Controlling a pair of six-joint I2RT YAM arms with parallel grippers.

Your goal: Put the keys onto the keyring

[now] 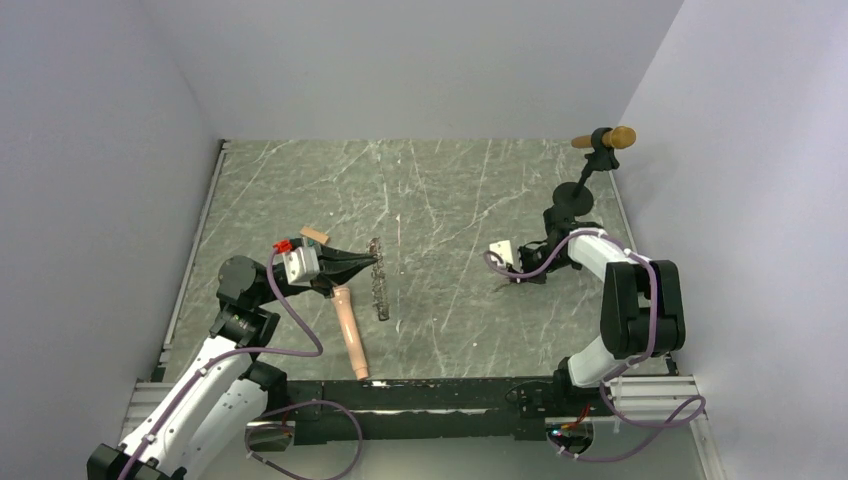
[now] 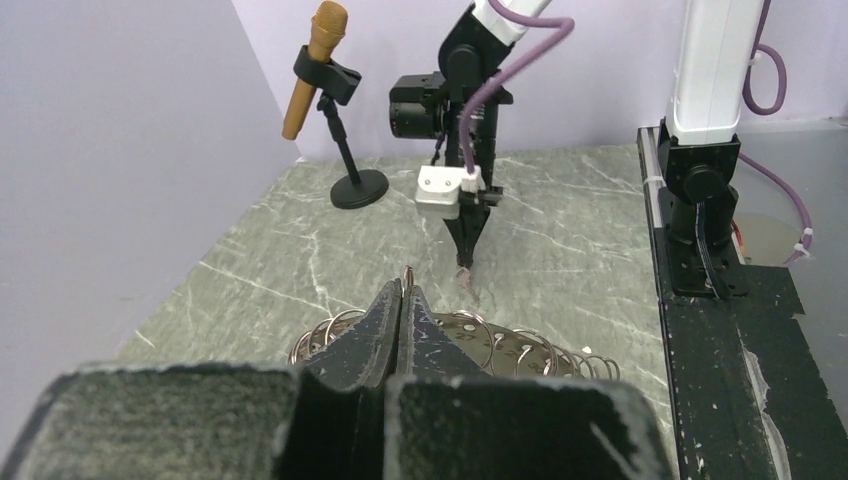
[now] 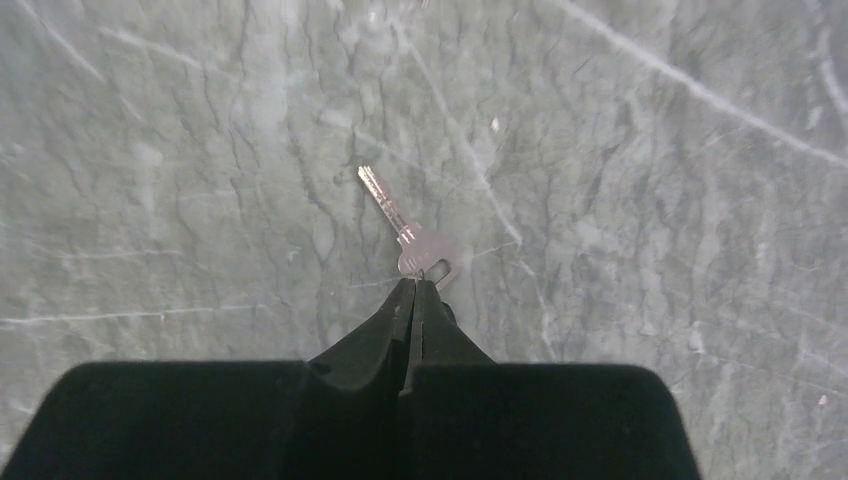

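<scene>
Nearest the arm bases, a peach cylinder [image 1: 350, 330] is lying on the grey marbled surface [image 1: 450, 190], its length running from about 11 to 5 o'clock in the top view. Just past its far end, the left gripper [image 1: 366, 263] is reaching toward 3 o'clock with its fingers pressed together. In the left wrist view a thin coppery bit of wire is sticking up from between the tips, so the gripper appears to be pinching one loop of the keyring [image 1: 379, 285]. The keyring is held up well above the surface as a floppy string of small wire loops. It is trailing from the gripper's tips toward 5 o'clock, just beside the cylinder's far end in the top view. Well apart from it, at its 3 o'clock, the right gripper [image 1: 514, 280] is pointing down at the surface. Its fingers are clamping the edge of the rounded head of a silver key [image 3: 421, 256]. In the right wrist view the key's blade is pointing toward 11 o'clock, low over the marbled stone; whether the key is resting flat or is slightly lifted cannot be told. A little farther back, a small tan block [image 1: 315, 236] is sitting at the left wrist's 12 o'clock. Farthest of all, near the surface's 1 o'clock corner, a tan-headed microphone [image 1: 612, 138] is standing tilted in a black stand [image 1: 572, 197].
</scene>
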